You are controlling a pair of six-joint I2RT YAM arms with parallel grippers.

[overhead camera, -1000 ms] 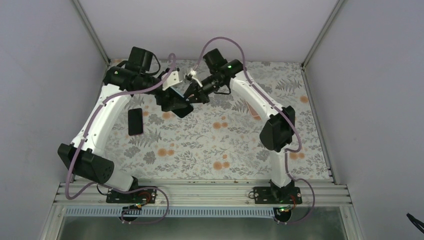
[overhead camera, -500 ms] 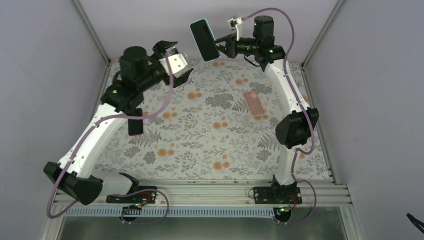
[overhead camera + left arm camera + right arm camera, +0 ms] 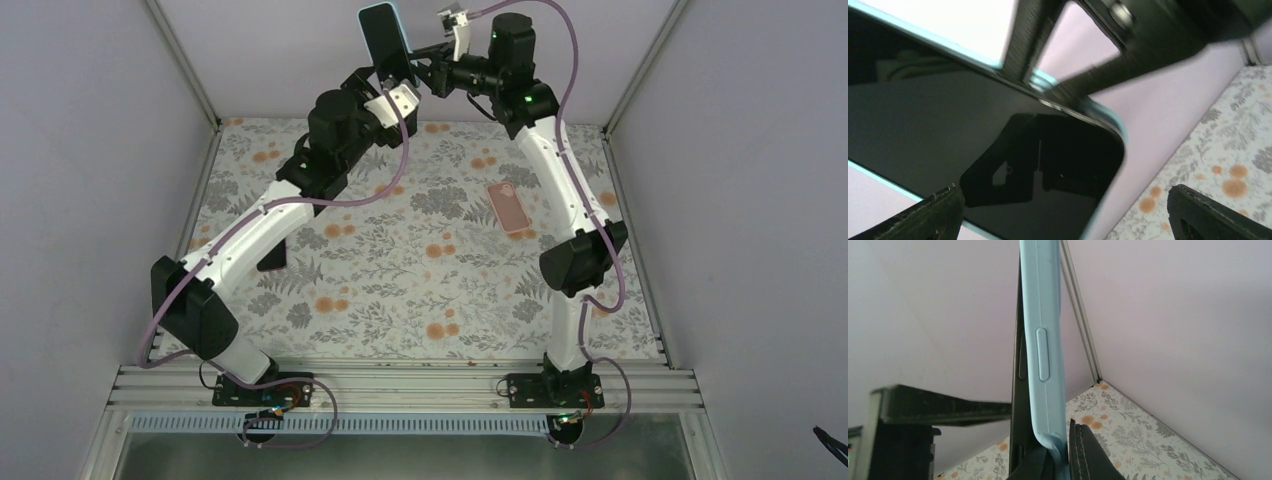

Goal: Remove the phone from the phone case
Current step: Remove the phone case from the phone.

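A phone in a light-blue case is held upright, high above the table's far edge. My right gripper is shut on its lower end. In the right wrist view the case stands edge-on, the dark phone body shows along its left side, and the right gripper pinches the bottom. My left gripper is open just below and in front of the phone. In the left wrist view the black screen fills the left, and the left gripper has its jaws wide apart, touching nothing.
A pink phone case lies on the floral mat at the right. A black phone lies at the left, partly under my left arm. Grey walls and corner posts close in the back and both sides.
The left arm has swung right and up, so its open gripper is now close under the phone. The right gripper has carried the phone up and toward the far edge.
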